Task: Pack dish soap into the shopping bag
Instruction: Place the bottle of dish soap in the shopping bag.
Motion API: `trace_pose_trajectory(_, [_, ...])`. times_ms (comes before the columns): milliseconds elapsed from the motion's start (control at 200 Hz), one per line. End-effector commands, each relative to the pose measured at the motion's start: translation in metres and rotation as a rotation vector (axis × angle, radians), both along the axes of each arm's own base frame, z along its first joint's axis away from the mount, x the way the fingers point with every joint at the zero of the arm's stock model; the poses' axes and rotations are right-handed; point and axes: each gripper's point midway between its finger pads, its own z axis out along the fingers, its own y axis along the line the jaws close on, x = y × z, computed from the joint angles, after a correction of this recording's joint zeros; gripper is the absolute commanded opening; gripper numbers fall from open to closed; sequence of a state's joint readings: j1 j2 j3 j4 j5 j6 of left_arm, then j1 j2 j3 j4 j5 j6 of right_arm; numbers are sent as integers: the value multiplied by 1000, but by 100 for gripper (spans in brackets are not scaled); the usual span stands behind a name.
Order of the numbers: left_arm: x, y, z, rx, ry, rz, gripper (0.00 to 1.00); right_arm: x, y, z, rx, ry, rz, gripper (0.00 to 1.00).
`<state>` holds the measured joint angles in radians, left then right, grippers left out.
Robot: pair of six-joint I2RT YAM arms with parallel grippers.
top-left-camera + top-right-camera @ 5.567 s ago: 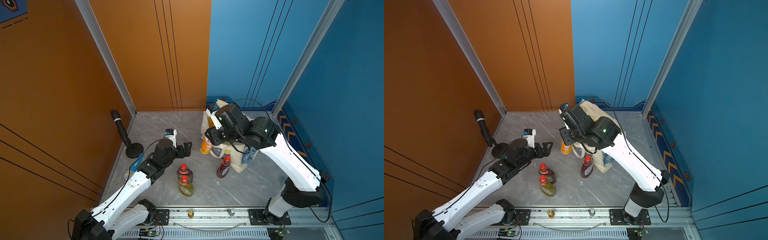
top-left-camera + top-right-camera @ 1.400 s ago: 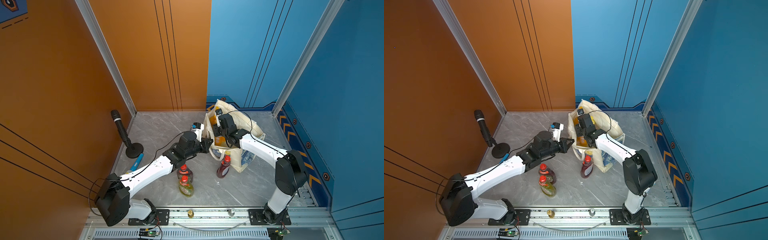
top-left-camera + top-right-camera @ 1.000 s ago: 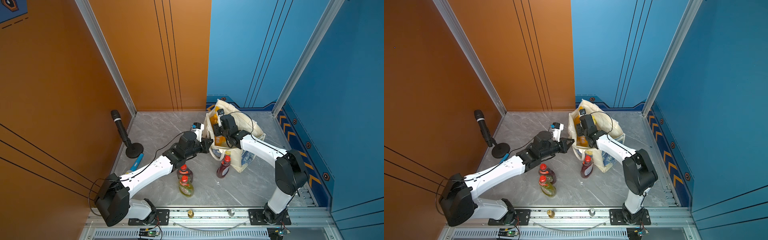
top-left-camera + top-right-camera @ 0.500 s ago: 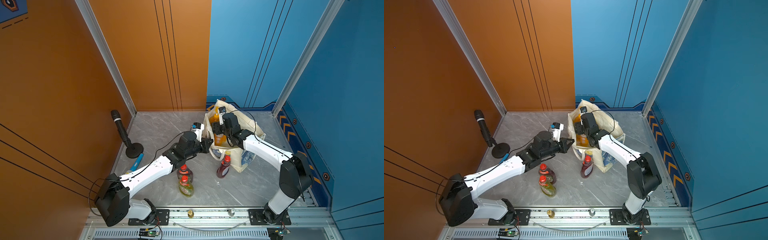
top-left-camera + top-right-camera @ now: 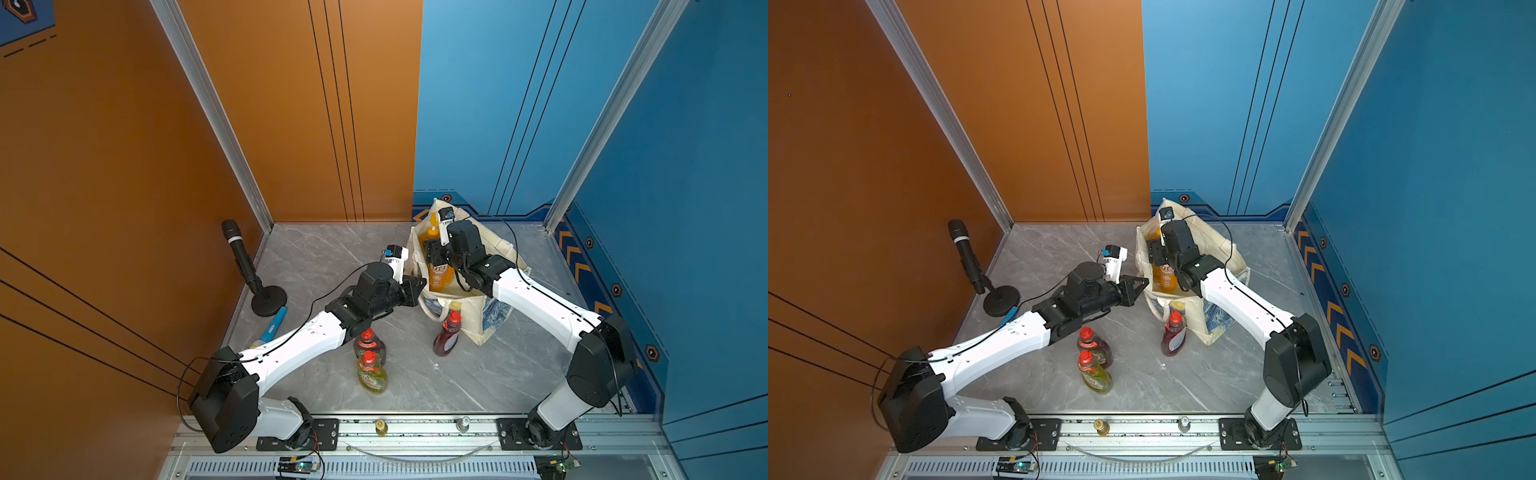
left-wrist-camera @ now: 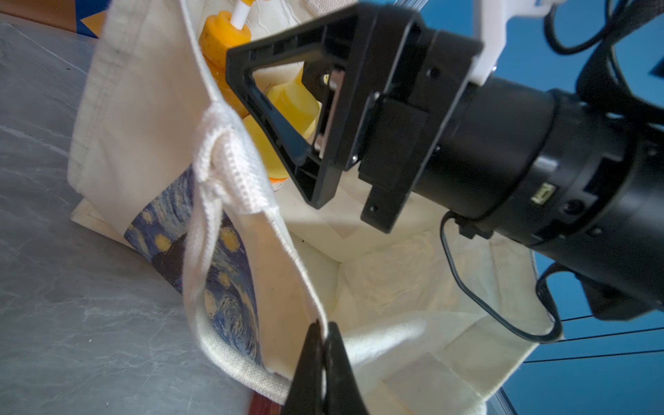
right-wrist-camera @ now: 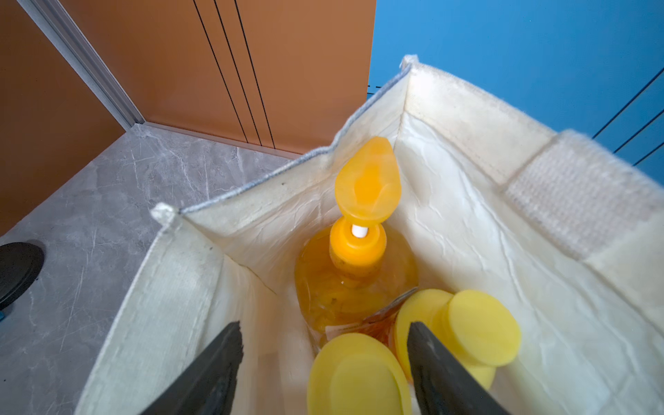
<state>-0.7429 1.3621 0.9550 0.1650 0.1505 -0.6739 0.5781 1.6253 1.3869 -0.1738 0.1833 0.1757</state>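
On grey desk (image 5: 478, 374), unpacked: yellow-green plastic bottle (image 5: 371, 376), two dark red ones (image 5: 446, 338). Left jaws pinched shut on rim of cream printed fabric tote (image 5: 478, 322); right jaws part-open, empty, over yellow-capped orange bottles (image 7: 357, 373) inside. Risk: rim slipping, mouth collapsing.

Place: robot test cell, lab-style; we're looking down into a small walled booth.
Walls: orange panels (image 5: 104, 166) left and far, blue panels (image 5: 469, 104) right and far, aluminium posts (image 5: 211, 112) at the corners.
Floor: grey marble-look surface (image 5: 478, 374), boxed in on three sides.
Near edge: metal rail (image 5: 415, 426) carrying both arm bases on bolted black plates (image 5: 320, 432), bare circuit boards (image 5: 297, 464) and loose wires just below.
Machines: two white-and-black robot arms (image 5: 299, 345), cables strung along them.
Recording gear: black microphone (image 5: 241, 257) on a round stand, far left.
Goods: dish soap bottles (image 5: 371, 376) and a shopping bag (image 5: 473, 324) standing right on that surface among the hardware.
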Motion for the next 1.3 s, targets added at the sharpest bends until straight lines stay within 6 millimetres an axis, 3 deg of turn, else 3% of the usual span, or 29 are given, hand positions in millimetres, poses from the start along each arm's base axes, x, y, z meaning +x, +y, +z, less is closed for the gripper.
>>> trace_pose_trajectory(0, [-8,-7,4,2,-15,-40,1,-12,-15,22,18,23,-71,74])
trace_pose_trajectory(170, [-10,-7,9,-8,-22,-43,0,-24,-22,19,23,114,-102,72])
trace_pose_trajectory(370, [-10,-8,21,-27,-38,-50,0,-31,-17,4,14,176,-86,62])
trace_pose_trajectory(696, [-13,-9,40,-52,-74,-67,0,-12,-15,-20,-76,189,-91,57])
trace_pose_trajectory(936, [-16,-4,54,-48,-106,-64,0,0,-10,-22,-106,175,-91,55])
trace_pose_trajectory(1221, [-18,1,62,-42,-135,-57,0,4,-12,-20,-118,161,-98,42])
trace_pose_trajectory(1236, [-17,0,75,-61,-156,-57,0,4,-12,-19,-119,159,-99,41])
trace_pose_trajectory(1297, [-17,1,81,-66,-166,-56,0,4,-13,-18,-123,156,-99,37])
